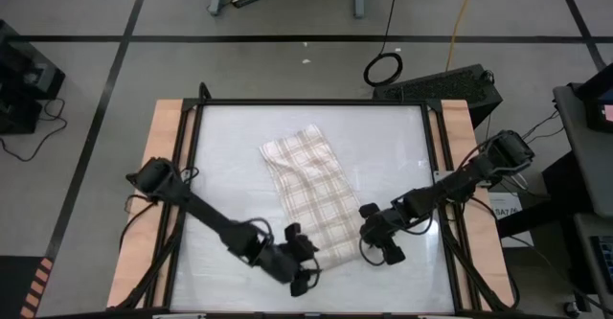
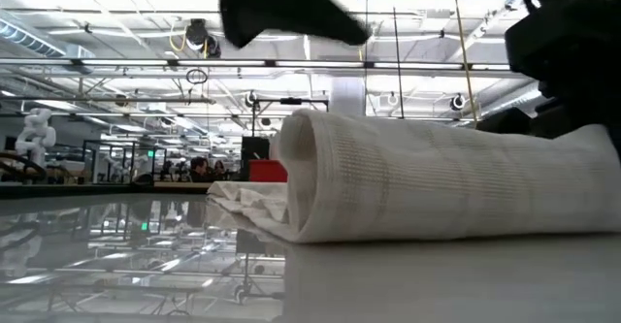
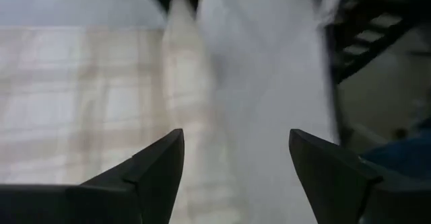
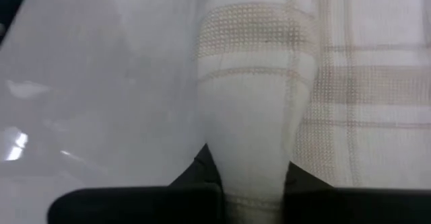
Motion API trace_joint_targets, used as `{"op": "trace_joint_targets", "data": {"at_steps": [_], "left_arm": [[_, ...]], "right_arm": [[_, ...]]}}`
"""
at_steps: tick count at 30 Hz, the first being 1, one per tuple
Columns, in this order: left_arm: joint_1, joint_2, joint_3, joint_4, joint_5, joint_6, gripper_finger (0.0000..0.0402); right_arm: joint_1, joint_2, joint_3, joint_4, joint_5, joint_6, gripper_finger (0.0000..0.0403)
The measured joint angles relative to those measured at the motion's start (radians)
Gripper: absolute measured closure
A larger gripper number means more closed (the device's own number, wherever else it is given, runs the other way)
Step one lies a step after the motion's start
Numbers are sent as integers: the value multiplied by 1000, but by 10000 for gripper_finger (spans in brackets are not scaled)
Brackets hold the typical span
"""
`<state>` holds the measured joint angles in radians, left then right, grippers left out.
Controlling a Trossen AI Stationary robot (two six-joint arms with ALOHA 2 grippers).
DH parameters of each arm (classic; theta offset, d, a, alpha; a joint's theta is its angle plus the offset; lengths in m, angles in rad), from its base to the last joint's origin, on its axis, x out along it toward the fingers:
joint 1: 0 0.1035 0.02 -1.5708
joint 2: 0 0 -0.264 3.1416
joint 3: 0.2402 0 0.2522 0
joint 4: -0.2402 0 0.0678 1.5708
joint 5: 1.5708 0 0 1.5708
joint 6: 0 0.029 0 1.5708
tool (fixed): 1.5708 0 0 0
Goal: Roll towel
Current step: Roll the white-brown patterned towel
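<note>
I see a glossy white surface (image 1: 230, 156) with a dark frame and wooden strips along its left and right sides. One towel (image 1: 308, 193) lies on it, near the middle, running diagonally. Its near end is rolled into a thick tube (image 2: 437, 192); the far part lies flat.

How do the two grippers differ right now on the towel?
The left gripper is open, its fingers spread over the towel with nothing between them; the right gripper is shut on the rolled edge. The left sits at the roll's left end, the right at its right end. Both are at the towel's near, rolled end.
</note>
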<state>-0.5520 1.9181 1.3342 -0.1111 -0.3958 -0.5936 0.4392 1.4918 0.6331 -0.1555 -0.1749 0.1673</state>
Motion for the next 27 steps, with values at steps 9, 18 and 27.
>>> {"op": "trace_joint_targets", "data": {"at_steps": [9, 18, 27], "left_arm": [[-73, 100, -1, 102, -86, -27, 129], [-33, 135, 0, 137, -171, -23, 129], [7, 135, 0, 168, -39, 50, 129]], "right_arm": [[-105, 2, 0, 5, -179, 63, 381], [-179, 46, 0, 0, -397, 121, 380], [-223, 45, 0, 11, -443, 127, 379]]}}
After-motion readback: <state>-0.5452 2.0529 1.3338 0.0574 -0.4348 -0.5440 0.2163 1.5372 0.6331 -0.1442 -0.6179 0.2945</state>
